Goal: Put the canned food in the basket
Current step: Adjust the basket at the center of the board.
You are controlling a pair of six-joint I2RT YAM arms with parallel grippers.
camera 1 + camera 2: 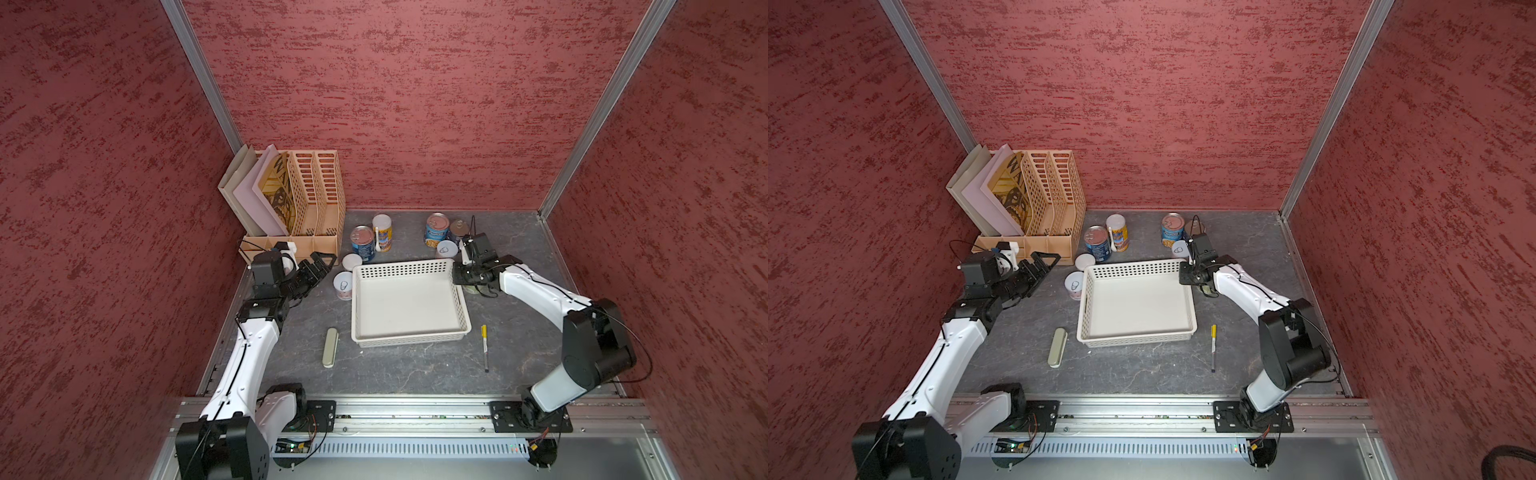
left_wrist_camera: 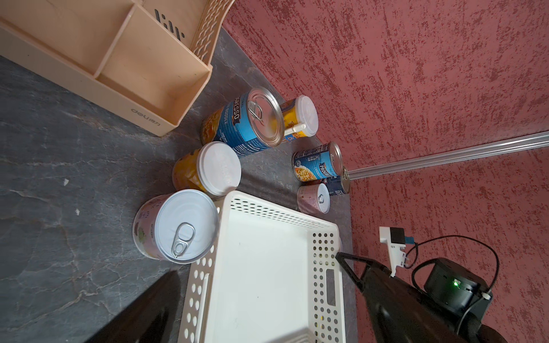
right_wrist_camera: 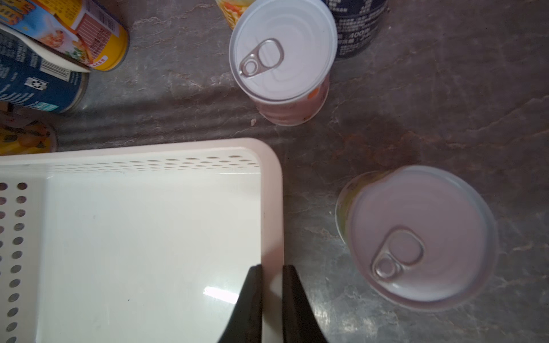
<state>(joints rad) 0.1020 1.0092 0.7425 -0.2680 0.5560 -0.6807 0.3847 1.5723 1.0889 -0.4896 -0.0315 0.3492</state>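
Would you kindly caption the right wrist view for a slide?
Right gripper shut on the basket rim, a white-topped can standing just outside.

you're looking at a robot test cell in a lab, not a home. red textured wall panels [image 1: 415, 104] in aluminium profiles [image 1: 203, 70] box in a grey stone-look tabletop [image 1: 415, 365]. the left arm [image 1: 249, 345] and right arm [image 1: 536, 286] are bolted to an aluminium rail [image 1: 415, 409].

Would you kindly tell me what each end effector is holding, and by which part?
The right end effector pinches the white basket by its side wall near a corner; the left end effector holds nothing.
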